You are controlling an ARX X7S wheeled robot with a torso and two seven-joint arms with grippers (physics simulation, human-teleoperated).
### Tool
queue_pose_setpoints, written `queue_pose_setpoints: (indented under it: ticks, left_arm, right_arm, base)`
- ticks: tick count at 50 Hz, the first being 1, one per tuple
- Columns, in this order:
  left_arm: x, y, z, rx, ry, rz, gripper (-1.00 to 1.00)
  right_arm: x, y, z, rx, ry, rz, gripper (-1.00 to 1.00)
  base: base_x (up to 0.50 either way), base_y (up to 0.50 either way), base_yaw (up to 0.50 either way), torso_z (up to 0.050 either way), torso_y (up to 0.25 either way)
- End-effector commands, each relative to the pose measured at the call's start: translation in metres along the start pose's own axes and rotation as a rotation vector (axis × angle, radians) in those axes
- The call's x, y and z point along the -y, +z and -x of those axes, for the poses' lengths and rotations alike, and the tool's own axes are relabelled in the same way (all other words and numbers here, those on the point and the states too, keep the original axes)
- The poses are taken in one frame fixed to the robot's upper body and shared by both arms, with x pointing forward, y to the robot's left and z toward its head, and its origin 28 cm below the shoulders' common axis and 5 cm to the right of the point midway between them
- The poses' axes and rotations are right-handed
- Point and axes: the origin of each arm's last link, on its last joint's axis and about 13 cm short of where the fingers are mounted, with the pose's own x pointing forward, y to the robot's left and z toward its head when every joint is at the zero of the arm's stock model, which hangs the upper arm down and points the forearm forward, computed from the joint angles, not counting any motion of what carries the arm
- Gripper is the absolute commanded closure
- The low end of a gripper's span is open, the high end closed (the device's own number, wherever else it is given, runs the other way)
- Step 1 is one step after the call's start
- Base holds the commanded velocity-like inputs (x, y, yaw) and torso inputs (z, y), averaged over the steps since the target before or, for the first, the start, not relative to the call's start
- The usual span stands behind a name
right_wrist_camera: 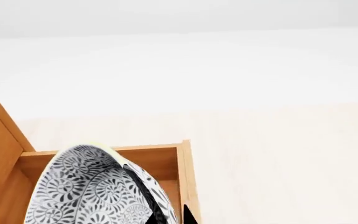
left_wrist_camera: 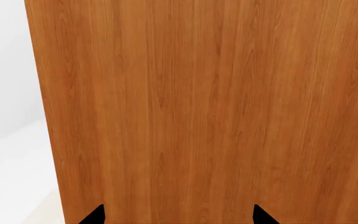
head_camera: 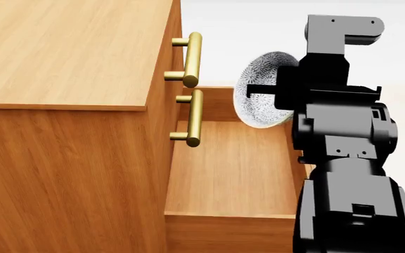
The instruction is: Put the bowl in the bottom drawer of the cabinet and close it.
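The right end effector [head_camera: 276, 92] holds the bowl [head_camera: 262, 95] by its rim. The bowl is tipped up on its edge, so its open side faces sideways and not up. In the right wrist view the bowl [right_wrist_camera: 95, 186] fills the near corner, with one dark fingertip [right_wrist_camera: 188, 215] beside it.

Right under the right end effector and the bowl is the bottom drawer [head_camera: 231, 174]. It is pulled out and its wooden floor is bare. The bowl hangs over the far end of the drawer, close to its side wall. So the drawer lies straight down from the bowl. The judgement is that the next move is to go down, turn the bowl flat, and let go. The drawer runs out from the cabinet [head_camera: 69, 95] to the right, so it would slide shut along that line.

The right arm is the near one for this job. A little farther, beside the bowl, are two brass handles [head_camera: 192, 58] on the shut upper drawers.

The left end effector [left_wrist_camera: 177, 215] is off at the cabinet's plain wood side. Only two dark tips show, set well apart, with nothing between them. It looks wide open and is not near the drawer.
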Motion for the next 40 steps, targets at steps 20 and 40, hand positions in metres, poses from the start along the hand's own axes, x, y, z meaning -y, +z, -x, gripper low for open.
queue_pose_setpoints:
  ticks: [20, 40]
  left_arm:
    - [0.000, -0.001, 0.000, 0.001, -0.001, 0.001, -1.00]
    - [-0.001, 0.000, 0.000, 0.002, -0.001, 0.002, -1.00]
  right_arm:
    - [-0.012, -0.012, -0.003, -0.040, 0.076, 0.007, 1.00]
    - [-0.011, -0.020, -0.003, -0.094, 0.097, -0.053, 1.00]
  base:
    - [0.00, 0.00, 0.00, 0.000, 0.001]
    - [0.00, 0.00, 0.00, 0.000, 0.000]
